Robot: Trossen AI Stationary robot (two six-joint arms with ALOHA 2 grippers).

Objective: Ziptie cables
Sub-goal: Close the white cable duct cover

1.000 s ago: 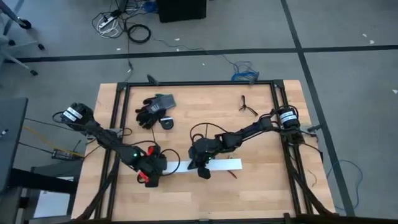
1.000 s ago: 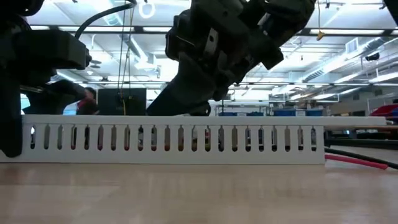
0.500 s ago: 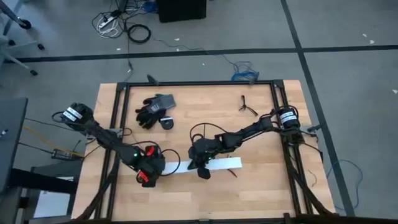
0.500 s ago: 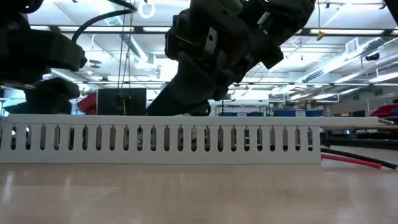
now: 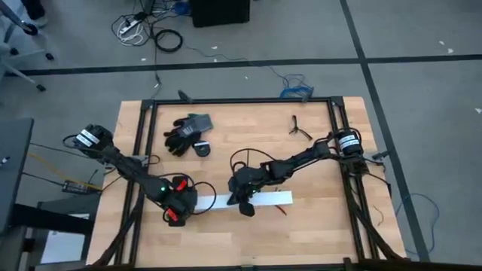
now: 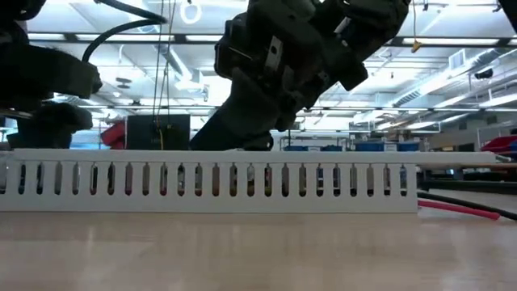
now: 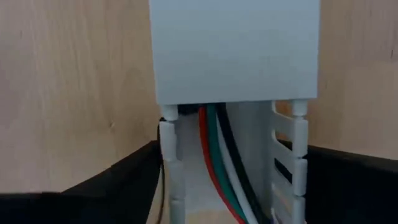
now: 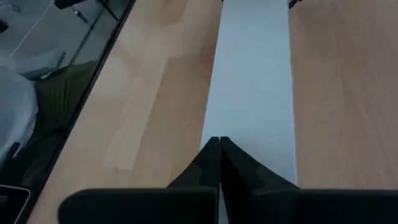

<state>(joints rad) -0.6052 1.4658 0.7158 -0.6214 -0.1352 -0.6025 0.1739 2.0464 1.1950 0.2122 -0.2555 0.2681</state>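
A long white slotted channel lies flat on the wooden table, with a flat white cover on top. Where the cover ends, the cables show inside it as red, green, white and black wires. My left gripper is shut on the channel's left end. My right gripper is shut, its tips on the cover's top. A red and a black wire lie past the channel's right end. The ziptie is out of view. My left gripper has the channel's left end between its two fingers, one outside each slotted side wall. It comes in level from the table's left, along the channel. The channel lies flat on the table. My right gripper presses its shut fingertips down on the cover's flat top, left of the channel's middle. It slants down from the table's right, along the channel.
Black gloves and a small round black thing lie at the far left. A black coiled cord sits behind the channel, and a small forked clip lies at the far right. A black frame borders the table.
My left gripper has gone a little toward the table's left edge and drawn the slotted channel along the table with it. In the low view the left gripper's finger has slid out of the picture. The right gripper has stayed on the cover.
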